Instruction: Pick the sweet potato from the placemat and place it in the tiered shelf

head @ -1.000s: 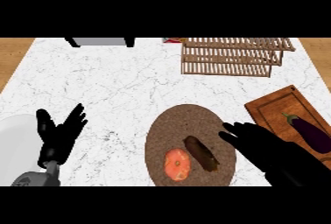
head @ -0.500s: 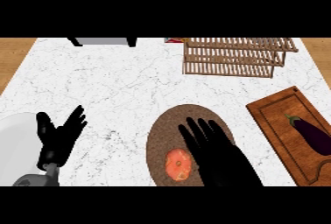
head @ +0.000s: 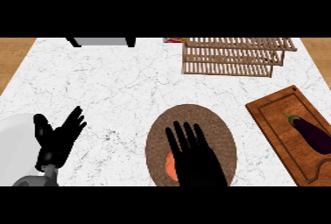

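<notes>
My right hand [head: 194, 155] lies over the round brown placemat [head: 213, 120] at the lower middle, fingers straight and pointing away from me. It covers the sweet potato completely. Only an orange round item [head: 169, 164] peeks out at the hand's left edge. The wooden tiered shelf [head: 233, 56] stands at the far right of the counter, well beyond the hand. My left hand [head: 57, 138] rests open at the lower left, fingers up.
A wooden cutting board [head: 278, 116] with a dark purple eggplant [head: 311, 133] lies at the right edge. A white rounded object [head: 16, 140] sits at the lower left behind my left hand. A grey object [head: 100, 41] stands at the far edge.
My right hand has slid left from the placemat's right side to over its middle, now hiding the sweet potato that showed a second ago. The left hand has stayed put.
</notes>
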